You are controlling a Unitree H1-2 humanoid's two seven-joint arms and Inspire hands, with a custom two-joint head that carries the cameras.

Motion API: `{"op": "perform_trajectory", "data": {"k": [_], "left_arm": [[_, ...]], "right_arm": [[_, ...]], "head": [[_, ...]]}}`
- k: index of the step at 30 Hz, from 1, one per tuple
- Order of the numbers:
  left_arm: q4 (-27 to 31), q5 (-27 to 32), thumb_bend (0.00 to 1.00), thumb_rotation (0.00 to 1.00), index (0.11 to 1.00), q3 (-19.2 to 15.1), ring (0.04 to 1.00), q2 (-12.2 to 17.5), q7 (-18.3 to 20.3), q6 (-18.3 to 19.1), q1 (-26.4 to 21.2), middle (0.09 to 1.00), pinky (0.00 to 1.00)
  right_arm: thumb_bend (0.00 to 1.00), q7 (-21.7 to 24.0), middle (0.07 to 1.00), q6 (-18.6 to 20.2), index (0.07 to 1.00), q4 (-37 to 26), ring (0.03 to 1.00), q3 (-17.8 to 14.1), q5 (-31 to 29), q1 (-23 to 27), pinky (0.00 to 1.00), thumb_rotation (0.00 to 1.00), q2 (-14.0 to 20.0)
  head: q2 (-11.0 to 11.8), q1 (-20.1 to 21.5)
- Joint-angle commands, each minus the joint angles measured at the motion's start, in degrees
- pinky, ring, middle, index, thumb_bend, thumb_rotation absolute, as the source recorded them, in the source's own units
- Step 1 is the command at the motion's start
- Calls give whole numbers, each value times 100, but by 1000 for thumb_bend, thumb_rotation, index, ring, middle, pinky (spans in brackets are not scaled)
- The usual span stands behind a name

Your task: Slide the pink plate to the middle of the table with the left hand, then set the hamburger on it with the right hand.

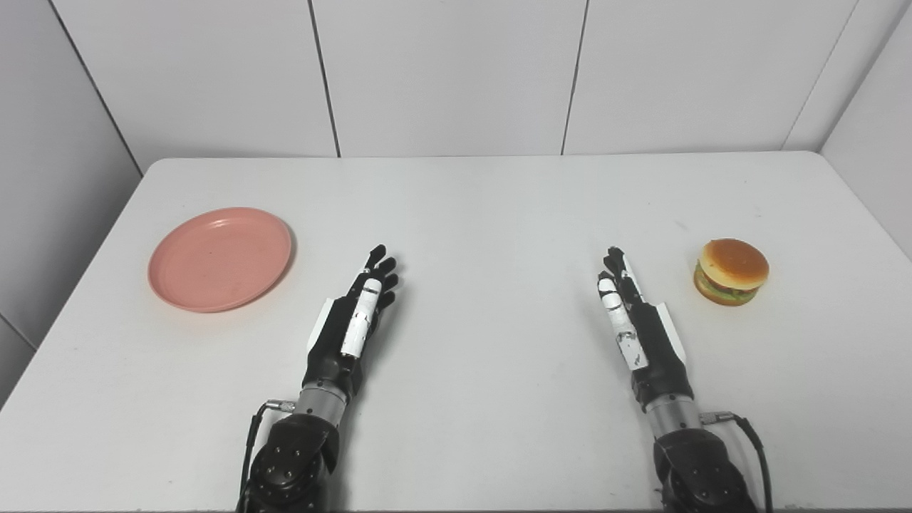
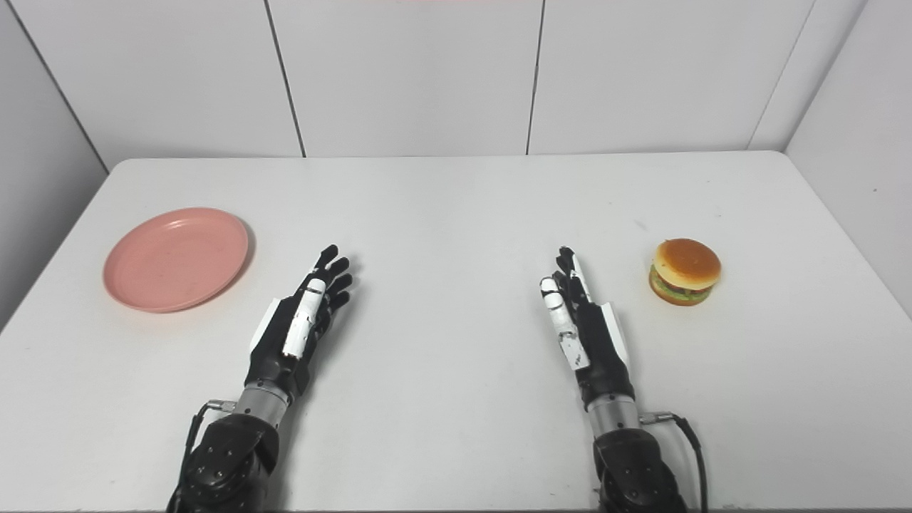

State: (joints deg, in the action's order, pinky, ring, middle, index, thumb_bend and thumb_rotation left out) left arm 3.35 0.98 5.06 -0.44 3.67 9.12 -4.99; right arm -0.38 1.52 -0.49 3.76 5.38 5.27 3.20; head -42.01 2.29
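A pink plate (image 1: 220, 258) lies empty on the left side of the white table (image 1: 484, 206). A hamburger (image 1: 731, 271) with a tan bun stands on the right side. My left hand (image 1: 356, 317) is open, fingers stretched forward, resting low over the table to the right of the plate and apart from it. My right hand (image 1: 633, 313) is open too, fingers straight, to the left of the hamburger and apart from it. Both hands hold nothing.
The table's far edge meets a white panelled wall (image 1: 456, 71). The table's left edge runs close to the plate, and its right edge lies a little beyond the hamburger.
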Motion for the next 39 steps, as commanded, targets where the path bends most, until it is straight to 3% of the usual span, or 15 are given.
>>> {"op": "perform_trajectory", "data": {"k": [1,29,36,37,38,39], "left_arm": [[134,-34,309,1000,946,12,941,16,30,-154,-103,953,938],[65,-32,312,1000,947,-7,941,18,32,-202,-114,954,938],[-154,-79,302,1000,953,64,948,-49,19,-326,-107,958,953],[-240,-106,303,1000,952,94,947,-83,3,-391,-111,957,955],[-303,-125,302,1000,952,114,946,-107,-11,-442,-114,956,955],[-386,-183,302,1000,952,152,945,-139,-43,-504,-116,956,954]], "right_arm": [[275,72,982,54,996,-38,955,10,-26,68,960,1000,-21],[276,32,978,-33,989,53,955,20,53,89,948,1000,4],[275,67,986,-224,995,266,960,-17,1,81,941,1000,90],[277,101,987,-293,997,341,958,-47,-75,82,942,1000,120],[277,123,987,-345,997,396,958,-67,-132,84,942,1000,142],[278,140,987,-434,998,480,957,-105,-222,86,943,1000,157]], "head": [[-8,2],[32,-14],[388,-568],[587,-884],[587,-884],[742,-1087]]}}
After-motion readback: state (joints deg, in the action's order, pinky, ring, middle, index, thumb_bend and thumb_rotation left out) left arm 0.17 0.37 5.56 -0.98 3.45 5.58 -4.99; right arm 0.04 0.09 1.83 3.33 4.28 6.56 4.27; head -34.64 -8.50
